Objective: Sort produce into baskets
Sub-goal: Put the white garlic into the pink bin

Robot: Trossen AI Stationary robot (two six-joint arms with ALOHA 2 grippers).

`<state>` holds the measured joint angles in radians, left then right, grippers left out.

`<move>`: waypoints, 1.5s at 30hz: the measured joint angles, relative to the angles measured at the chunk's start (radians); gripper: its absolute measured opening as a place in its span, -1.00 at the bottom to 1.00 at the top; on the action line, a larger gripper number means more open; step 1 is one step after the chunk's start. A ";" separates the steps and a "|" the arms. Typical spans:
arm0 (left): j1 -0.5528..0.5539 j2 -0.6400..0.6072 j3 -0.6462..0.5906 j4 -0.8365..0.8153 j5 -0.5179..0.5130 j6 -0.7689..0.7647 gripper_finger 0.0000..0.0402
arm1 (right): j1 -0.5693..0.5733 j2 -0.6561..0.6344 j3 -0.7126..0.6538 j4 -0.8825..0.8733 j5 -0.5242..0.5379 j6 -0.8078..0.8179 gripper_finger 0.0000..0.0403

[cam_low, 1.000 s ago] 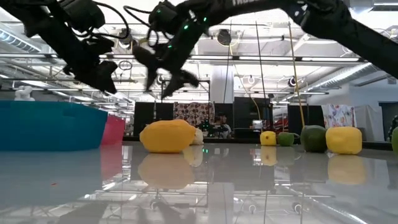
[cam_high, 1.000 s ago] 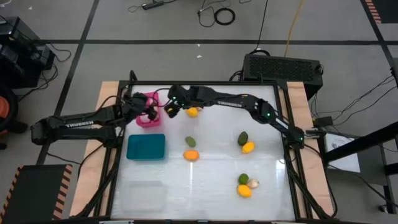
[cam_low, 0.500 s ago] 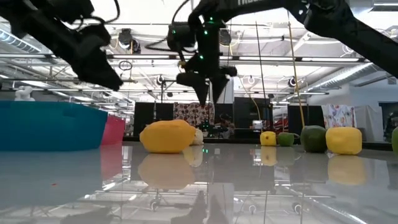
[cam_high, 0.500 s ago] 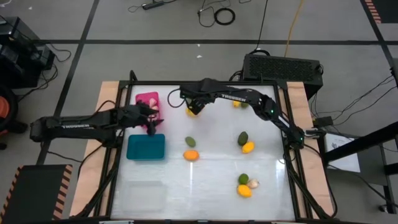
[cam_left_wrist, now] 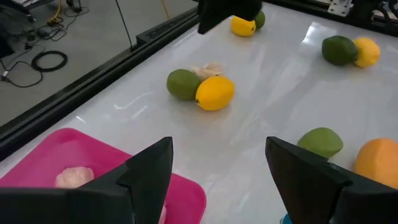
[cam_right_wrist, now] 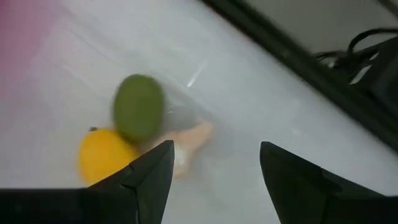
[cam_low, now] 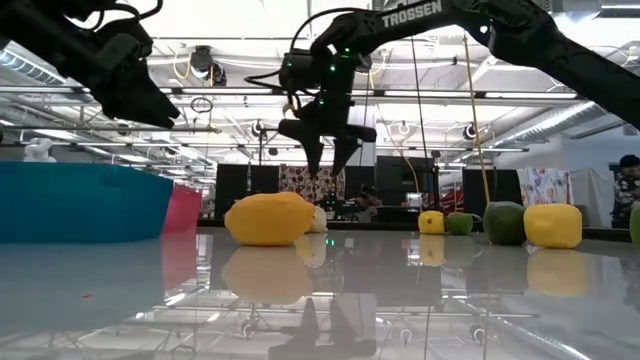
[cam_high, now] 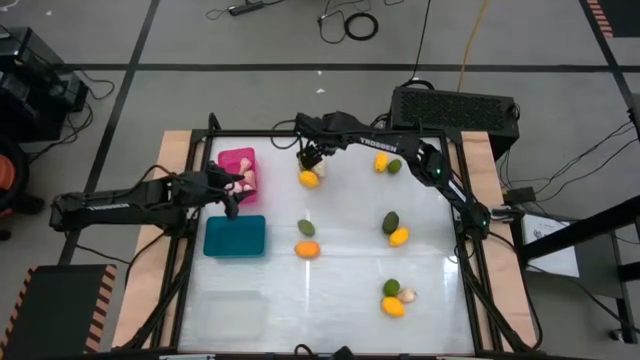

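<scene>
My left gripper [cam_high: 233, 192] [cam_left_wrist: 217, 180] is open and empty, above the near edge of the pink basket [cam_high: 235, 162], which holds pale bulbs [cam_left_wrist: 74, 177]. The teal basket [cam_high: 235, 237] stands just nearer, and the clear basket [cam_high: 232, 314] stands near the front left. My right gripper [cam_high: 312, 157] [cam_right_wrist: 214, 180] is open and empty. It hangs above a cluster on the table made up of a yellow fruit [cam_high: 308, 179], a dark green oval [cam_right_wrist: 138, 115] and a pale bulb [cam_right_wrist: 189, 140].
More produce lies on the table. A yellow and green pair [cam_high: 386, 163] is at the far side, and a green oval [cam_high: 305, 228] and an orange fruit [cam_high: 307, 249] are at the centre. A green and yellow pair [cam_high: 395, 229] is on the right, and a cluster of three [cam_high: 395, 298] is at the near right.
My right gripper has gone from beside the pink basket toward the table's right and far edge. It now hangs over the yellow fruit cluster, pointing down. My left gripper has moved a little toward the teal basket. No produce on the table has moved.
</scene>
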<state>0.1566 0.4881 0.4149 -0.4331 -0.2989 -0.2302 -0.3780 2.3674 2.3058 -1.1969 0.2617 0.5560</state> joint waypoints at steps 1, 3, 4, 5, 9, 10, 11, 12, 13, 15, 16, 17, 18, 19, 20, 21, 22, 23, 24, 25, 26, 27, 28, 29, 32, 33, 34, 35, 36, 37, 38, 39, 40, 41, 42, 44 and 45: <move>0.000 0.000 0.000 0.001 -0.001 0.000 0.31 | 0.002 0.000 0.000 -0.003 -0.002 0.033 0.15; 0.000 0.000 0.000 0.002 -0.003 0.000 0.31 | 0.005 0.008 0.000 0.003 -0.010 0.112 0.15; 0.000 0.000 0.000 0.003 -0.003 0.000 0.31 | 0.005 0.013 0.000 0.016 -0.010 0.140 0.15; 0.000 0.000 0.000 0.004 -0.003 0.000 0.31 | 0.007 0.021 0.000 0.025 -0.012 0.161 0.15; 0.000 0.000 0.000 0.002 -0.005 -0.001 0.31 | 0.009 0.071 0.000 0.040 -0.032 0.208 0.15; 0.000 0.000 0.000 0.002 -0.005 -0.001 0.31 | 0.009 0.082 0.000 0.036 -0.032 0.216 0.15; 0.000 0.001 0.000 0.000 -0.005 -0.001 0.31 | 0.010 0.095 0.000 0.037 -0.034 0.223 0.15; 0.000 0.001 0.000 0.000 -0.005 -0.001 0.31 | 0.010 0.106 0.000 0.042 -0.035 0.227 0.15; 0.000 0.001 0.000 -0.001 -0.004 -0.001 0.31 | 0.010 0.118 0.000 0.043 -0.034 0.227 0.15; 0.000 0.001 0.000 -0.001 -0.005 -0.001 0.31 | 0.010 0.136 0.000 0.041 -0.034 0.230 0.15; 0.000 0.001 0.000 -0.001 -0.007 -0.001 0.31 | 0.010 0.141 0.000 0.038 -0.034 0.230 0.15; 0.000 0.001 0.000 -0.002 -0.012 -0.001 0.31 | 0.010 0.146 -0.001 0.032 -0.033 0.230 0.15; 0.000 0.001 0.000 -0.002 -0.016 -0.001 0.31 | 0.012 0.151 0.000 0.029 -0.033 0.230 0.15; 0.000 0.001 0.000 -0.002 -0.020 0.000 0.31 | 0.012 0.154 0.000 0.028 -0.033 0.230 0.15; 0.000 0.001 0.000 -0.002 -0.021 0.000 0.31 | 0.012 0.158 0.000 0.025 -0.033 0.230 0.15; 0.000 0.001 0.000 -0.003 -0.021 0.000 0.31 | 0.013 0.162 0.000 0.023 -0.033 0.230 0.14; 0.000 0.001 0.000 -0.004 -0.022 0.000 0.31 | 0.014 0.164 0.000 0.019 -0.035 0.234 0.13; 0.000 0.001 0.000 -0.005 -0.022 0.000 0.31 | 0.014 0.165 0.000 0.012 -0.036 0.239 0.12; 0.000 0.001 0.000 -0.005 -0.022 0.000 0.31 | 0.014 0.165 0.000 0.003 -0.039 0.244 0.10; 0.000 0.001 0.000 -0.006 -0.022 0.000 0.31 | 0.016 0.165 0.000 -0.004 -0.046 0.245 0.07; 0.000 0.001 0.000 -0.007 -0.022 0.000 0.31 | 0.017 0.165 0.000 -0.009 -0.054 0.245 0.04; 0.000 0.001 0.000 -0.008 -0.023 0.000 0.31 | 0.019 0.165 0.000 -0.015 -0.056 0.245 0.01; 0.000 0.001 0.000 -0.008 -0.023 0.000 0.31 | 0.022 0.165 0.000 -0.024 -0.056 0.245 -0.03; 0.000 0.001 0.000 -0.009 -0.024 0.000 0.31 | 0.025 0.165 0.000 -0.033 -0.056 0.245 -0.07; 0.000 0.001 0.000 -0.011 -0.024 0.000 0.31 | 0.035 0.165 0.000 -0.043 -0.056 0.229 -0.20; 0.000 0.001 0.000 -0.011 -0.025 0.000 0.31 | 0.038 0.165 0.000 -0.044 -0.055 0.219 -0.25; 0.000 0.001 0.000 -0.011 -0.024 0.000 0.31 | 0.041 0.165 0.000 -0.044 -0.053 0.213 -0.31; 0.000 0.001 0.000 -0.011 -0.025 0.000 0.31 | 0.041 0.165 0.000 -0.044 -0.050 0.212 -0.36; 0.000 0.001 0.000 -0.011 -0.025 0.000 0.31 | 0.042 0.165 0.000 -0.043 -0.049 0.211 -0.41; 0.000 0.001 0.000 -0.011 -0.024 0.000 0.31 | 0.044 0.164 0.000 -0.041 -0.046 0.210 -0.47; 0.000 0.001 0.000 -0.011 -0.025 0.000 0.31 | 0.045 0.164 0.000 -0.040 -0.046 0.202 -0.52; 0.000 0.001 0.000 -0.011 -0.025 0.000 0.31 | 0.045 0.164 0.000 -0.041 -0.045 0.194 -0.56; 0.000 0.001 0.000 -0.011 -0.025 0.000 0.31 | 0.046 0.164 0.000 -0.041 -0.044 0.182 -0.60; 0.000 0.001 0.000 -0.011 -0.025 0.001 0.31 | 0.046 0.164 0.000 -0.041 -0.044 0.171 -0.63; 0.000 0.001 0.000 -0.011 -0.025 0.001 0.31 | 0.046 0.164 0.000 -0.041 -0.044 0.166 -0.66; 0.000 0.001 0.000 -0.011 -0.028 0.001 0.31 | 0.046 0.163 0.000 -0.041 -0.044 0.165 -0.70; 0.000 0.001 0.000 -0.011 -0.029 0.001 0.31 | 0.046 0.163 0.000 -0.040 -0.044 0.165 -0.71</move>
<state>0.1566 0.4892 0.4152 -0.4442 -0.3275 -0.2291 -0.3317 2.5305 2.3054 -1.2373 0.2176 0.7212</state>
